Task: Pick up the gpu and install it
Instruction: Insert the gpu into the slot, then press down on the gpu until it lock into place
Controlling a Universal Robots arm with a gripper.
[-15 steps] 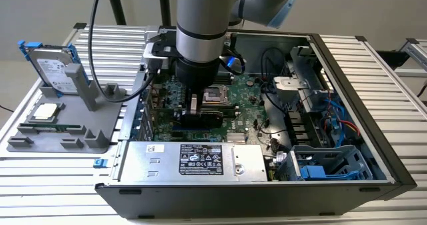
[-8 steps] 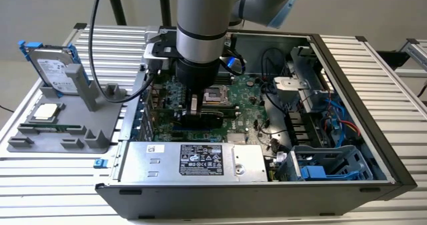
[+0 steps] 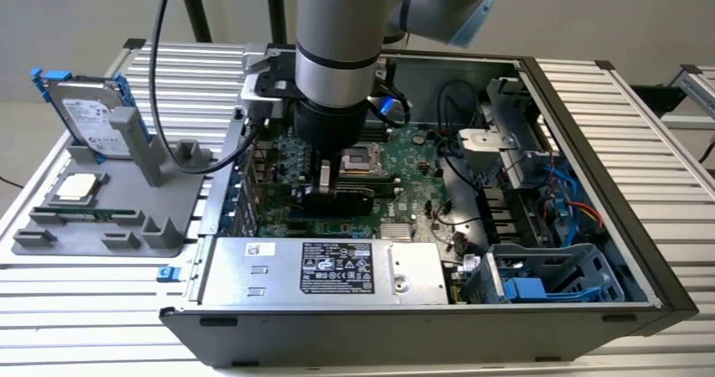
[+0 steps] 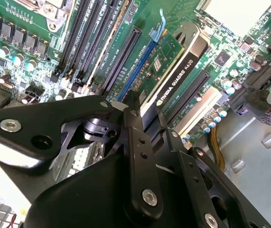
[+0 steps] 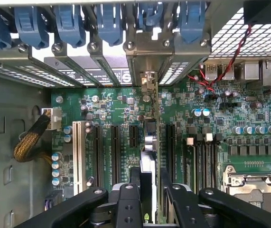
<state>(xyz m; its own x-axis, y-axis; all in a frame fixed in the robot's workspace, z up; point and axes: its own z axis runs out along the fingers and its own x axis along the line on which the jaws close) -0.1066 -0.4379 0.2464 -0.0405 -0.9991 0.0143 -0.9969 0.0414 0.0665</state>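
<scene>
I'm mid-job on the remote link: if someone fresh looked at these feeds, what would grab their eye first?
First, the big grey arm reaching straight down into the open computer case, its tool low over the green motherboard. Next, in the second wrist view, the gpu standing on edge among the long black slots, between the tool's fingers. On the exterior view's left, a hard drive stands upright in a grey holder.

Exterior high, oblique; both wrist views close above motherboard (image 5: 126, 123)

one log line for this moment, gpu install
stage: gpu install | gripper: shut on gpu | gpu: upright, on edge over motherboard slots inside case | seated: cannot tell
</scene>
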